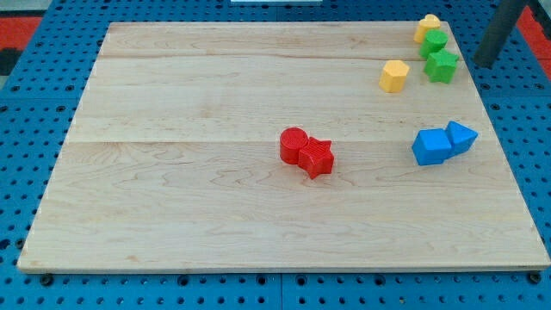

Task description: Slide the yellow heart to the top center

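Wooden board (215, 95) on a blue pegboard table (26, 129). My tip (479, 63) at the view's top right, just off the board's right edge, to the right of the green blocks and apart from them. Bare rod only, no jaws to open or close, nothing held, no block touched.

Two yellow blocks in the top right part. One yellow block (427, 27) at the top right corner, touching the upper green block (435, 43). Other yellow block (394, 76) lower and to the left, standing alone. The upper yellow one is the heart.

Lower green block (442, 65) just under the upper one.

Two blue blocks touching at the right: larger blue block (431, 146), smaller blue block (461, 136).

Near the centre, red cylinder (294, 144) touching a red star-like block (317, 158).
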You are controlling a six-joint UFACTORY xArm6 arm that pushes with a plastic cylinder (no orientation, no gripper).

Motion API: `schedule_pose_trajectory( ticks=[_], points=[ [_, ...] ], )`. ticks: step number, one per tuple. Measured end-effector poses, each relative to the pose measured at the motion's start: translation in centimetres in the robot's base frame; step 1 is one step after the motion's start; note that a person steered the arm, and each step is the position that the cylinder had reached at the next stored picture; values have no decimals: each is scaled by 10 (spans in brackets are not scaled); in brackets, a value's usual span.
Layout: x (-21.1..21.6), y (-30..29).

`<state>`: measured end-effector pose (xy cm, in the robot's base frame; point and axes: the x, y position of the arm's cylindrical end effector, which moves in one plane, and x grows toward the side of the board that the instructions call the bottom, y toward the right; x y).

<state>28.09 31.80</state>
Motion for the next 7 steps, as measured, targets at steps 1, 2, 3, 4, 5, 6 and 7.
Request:
schedule_pose_trajectory(
  ticks=[1, 2, 3, 4, 5, 6, 7],
  points=[
    [-38, -1],
    [-79, -1],
    [-89, -4],
    [-79, -10],
    [-65, -26],
    [-68, -52],
    [-78, -81]
  ],
)
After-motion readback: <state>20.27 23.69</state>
